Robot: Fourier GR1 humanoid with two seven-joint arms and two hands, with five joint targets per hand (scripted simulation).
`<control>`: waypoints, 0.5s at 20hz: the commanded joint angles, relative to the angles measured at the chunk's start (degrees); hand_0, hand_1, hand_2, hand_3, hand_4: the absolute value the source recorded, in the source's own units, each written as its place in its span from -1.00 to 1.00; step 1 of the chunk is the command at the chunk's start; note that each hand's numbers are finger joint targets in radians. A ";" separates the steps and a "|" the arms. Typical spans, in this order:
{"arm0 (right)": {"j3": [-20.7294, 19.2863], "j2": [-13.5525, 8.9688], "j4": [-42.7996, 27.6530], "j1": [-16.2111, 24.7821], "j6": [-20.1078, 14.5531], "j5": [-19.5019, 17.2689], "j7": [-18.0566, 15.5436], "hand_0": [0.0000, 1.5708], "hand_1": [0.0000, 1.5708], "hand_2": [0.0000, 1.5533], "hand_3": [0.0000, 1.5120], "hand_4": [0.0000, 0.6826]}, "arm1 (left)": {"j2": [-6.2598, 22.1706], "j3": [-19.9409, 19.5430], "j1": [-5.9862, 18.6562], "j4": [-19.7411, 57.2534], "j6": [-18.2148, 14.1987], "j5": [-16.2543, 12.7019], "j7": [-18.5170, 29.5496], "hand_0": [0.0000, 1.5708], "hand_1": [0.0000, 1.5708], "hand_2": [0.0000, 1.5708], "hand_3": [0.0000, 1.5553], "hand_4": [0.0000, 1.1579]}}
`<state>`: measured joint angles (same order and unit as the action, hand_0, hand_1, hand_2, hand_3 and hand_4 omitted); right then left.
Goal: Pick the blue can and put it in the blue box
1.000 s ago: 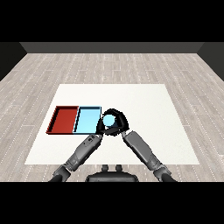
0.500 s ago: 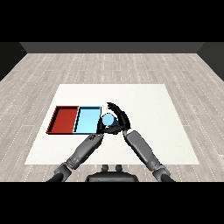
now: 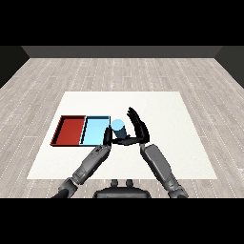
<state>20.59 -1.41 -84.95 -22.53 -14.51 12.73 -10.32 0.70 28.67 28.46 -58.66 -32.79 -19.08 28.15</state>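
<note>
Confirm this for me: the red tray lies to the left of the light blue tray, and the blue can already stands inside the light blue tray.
Not quite. The head view shows the blue can outside the light blue tray, just past its right edge, between the two hands. The rest holds: the red tray lies to the left of the light blue one.
</note>
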 commanded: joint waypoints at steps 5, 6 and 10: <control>-7.94 -8.37 -9.25 7.31 8.22 4.36 -1.67 -1.00 -1.00 -1.00 -1.00 -1.00 | 4.32 -5.81 1.73 1.14 0.33 3.03 -1.88 1.00 1.00 1.00 0.89 0.95; -7.77 -9.03 -16.61 10.78 7.64 5.94 0.13 -1.00 -1.00 -1.00 -1.00 -1.00 | 7.09 -7.13 1.07 0.57 1.89 2.05 -2.04 1.00 1.00 1.00 0.89 0.96; -9.89 -8.59 -17.90 11.77 5.28 5.18 0.64 -1.00 -1.00 -1.00 -1.00 -1.00 | 11.05 -11.84 5.01 5.83 0.55 2.80 -5.21 1.00 1.00 0.99 0.91 0.97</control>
<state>12.86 -9.07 -99.02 -12.36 -8.61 17.29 -10.79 7.79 21.22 30.90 -55.93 -32.93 -16.14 24.61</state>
